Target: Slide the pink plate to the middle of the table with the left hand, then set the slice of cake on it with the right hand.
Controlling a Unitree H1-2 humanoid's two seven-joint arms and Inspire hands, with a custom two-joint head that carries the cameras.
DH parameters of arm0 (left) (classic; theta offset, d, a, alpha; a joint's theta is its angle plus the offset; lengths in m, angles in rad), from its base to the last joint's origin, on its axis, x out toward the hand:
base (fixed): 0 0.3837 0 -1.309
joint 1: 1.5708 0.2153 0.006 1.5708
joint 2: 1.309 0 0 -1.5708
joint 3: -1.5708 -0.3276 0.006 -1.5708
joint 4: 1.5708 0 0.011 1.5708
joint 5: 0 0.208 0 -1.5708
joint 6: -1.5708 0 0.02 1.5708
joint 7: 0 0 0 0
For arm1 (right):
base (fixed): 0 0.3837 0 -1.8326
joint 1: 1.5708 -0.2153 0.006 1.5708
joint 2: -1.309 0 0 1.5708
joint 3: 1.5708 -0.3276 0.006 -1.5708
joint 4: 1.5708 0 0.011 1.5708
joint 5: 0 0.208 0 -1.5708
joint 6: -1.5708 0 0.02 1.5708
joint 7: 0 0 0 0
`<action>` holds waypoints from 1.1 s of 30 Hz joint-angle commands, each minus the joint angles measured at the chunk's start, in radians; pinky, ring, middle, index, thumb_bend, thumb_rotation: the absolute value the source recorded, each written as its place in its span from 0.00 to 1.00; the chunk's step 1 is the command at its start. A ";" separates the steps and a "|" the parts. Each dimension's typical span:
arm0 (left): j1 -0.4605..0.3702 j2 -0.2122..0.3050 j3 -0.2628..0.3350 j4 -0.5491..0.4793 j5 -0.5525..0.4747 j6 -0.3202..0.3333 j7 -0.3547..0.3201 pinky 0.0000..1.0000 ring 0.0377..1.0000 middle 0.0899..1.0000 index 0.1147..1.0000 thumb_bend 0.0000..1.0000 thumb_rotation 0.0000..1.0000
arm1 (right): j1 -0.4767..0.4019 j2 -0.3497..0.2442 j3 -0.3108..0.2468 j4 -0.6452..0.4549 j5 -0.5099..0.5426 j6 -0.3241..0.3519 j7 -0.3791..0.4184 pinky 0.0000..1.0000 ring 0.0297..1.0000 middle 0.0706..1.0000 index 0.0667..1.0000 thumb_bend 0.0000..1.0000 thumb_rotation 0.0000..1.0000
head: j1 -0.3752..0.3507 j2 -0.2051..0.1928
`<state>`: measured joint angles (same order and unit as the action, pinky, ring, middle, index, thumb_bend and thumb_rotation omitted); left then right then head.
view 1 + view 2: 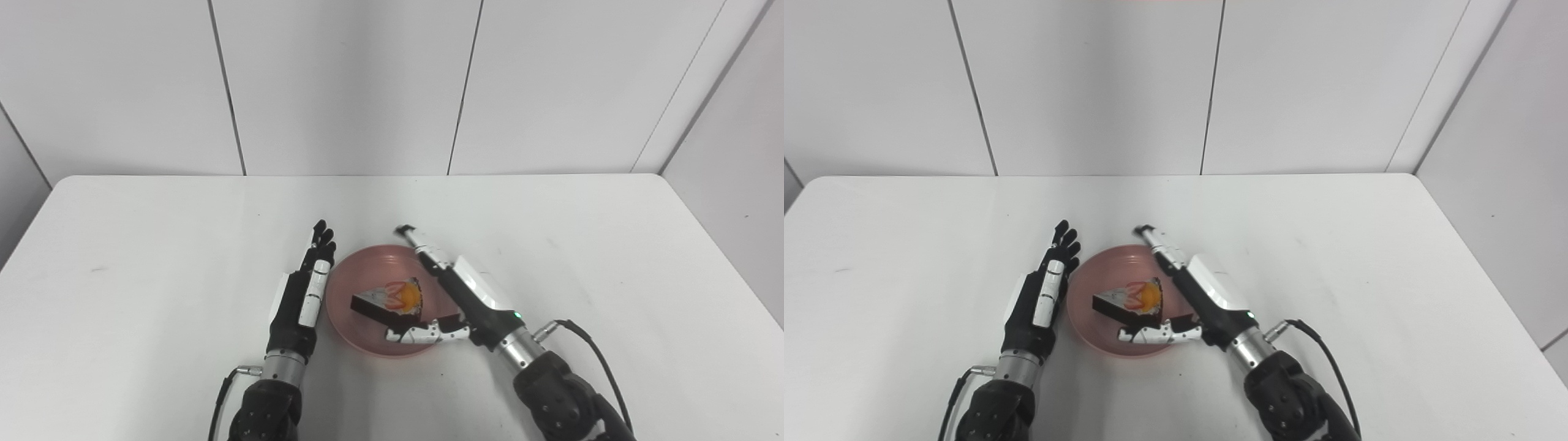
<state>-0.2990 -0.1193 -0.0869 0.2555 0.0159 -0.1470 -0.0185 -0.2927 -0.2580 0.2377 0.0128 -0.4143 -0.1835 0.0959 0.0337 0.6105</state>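
Observation:
The pink plate (367, 269) lies near the middle of the white table (153, 245), toward the front. On it rests a wedge of dark cake (392, 301) with white cream, strawberry and an orange fruit on top. My left hand (306, 288) stands edge-on just left of the plate's rim, fingers straight and together, holding nothing. My right hand (453, 294) is spread around the cake's right side: its fingers (422, 248) stretch past the plate's far rim and its thumb (422, 334) lies across the near rim. Cake and thumb overlap in view.
White wall panels (343, 86) stand behind the table's far edge. The table's right edge runs close to a grey side wall (735, 153). Black cables (600, 361) trail from both wrists near the front edge.

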 commanded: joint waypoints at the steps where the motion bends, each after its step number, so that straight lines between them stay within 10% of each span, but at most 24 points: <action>1: 0.024 0.016 0.010 0.034 -0.009 -0.039 -0.005 0.99 0.98 0.99 1.00 0.65 1.00 | 0.002 0.019 -0.030 -0.010 0.023 -0.083 -0.060 0.88 1.00 1.00 1.00 0.70 0.60 | 0.001 0.003; 13: 0.015 0.048 0.038 0.021 -0.028 -0.005 -0.010 1.00 0.99 1.00 1.00 0.72 1.00 | 0.004 0.108 -0.166 0.050 0.164 -0.055 -0.122 0.95 0.97 1.00 1.00 0.58 0.86 | 0.055 0.005; 33: 0.016 0.052 0.042 0.050 -0.027 -0.030 -0.010 1.00 1.00 1.00 1.00 0.70 1.00 | 0.070 0.242 -0.219 0.069 0.419 0.037 -0.077 1.00 1.00 1.00 1.00 0.58 0.81 | 0.096 -0.015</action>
<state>-0.3140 -0.0847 -0.0506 0.2668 -0.0059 -0.1492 -0.0201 -0.2041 -0.0297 0.0237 0.1015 -0.0128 -0.1243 0.0212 0.1289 0.5967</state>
